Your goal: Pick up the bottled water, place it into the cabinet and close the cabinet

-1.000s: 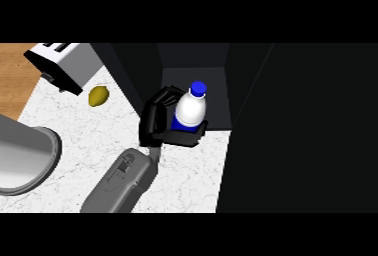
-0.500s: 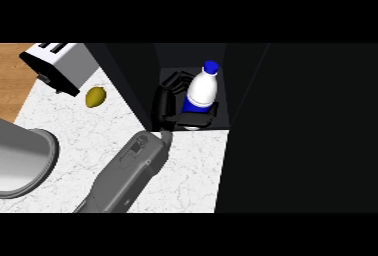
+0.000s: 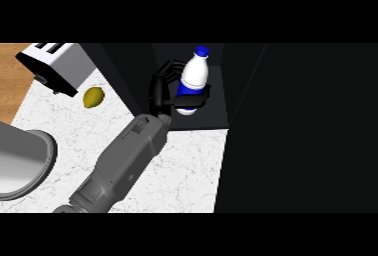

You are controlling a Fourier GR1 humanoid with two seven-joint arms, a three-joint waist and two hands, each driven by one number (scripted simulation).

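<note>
The robot is on the placing step. Its left hand (image 3: 168, 90) has its fingers curled round the water bottle (image 3: 193, 79), thumb across the front, holding it inside the dark open cabinet (image 3: 244, 85), to the right of the toaster (image 3: 55, 65) and the lemon (image 3: 93, 97). Next it should probably set the bottle down, let go, draw back and shut the door. The right hand is out of view.

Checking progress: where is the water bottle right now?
In the head view, upper middle: the water bottle is inside the dark cabinet, held by the left hand.
</note>
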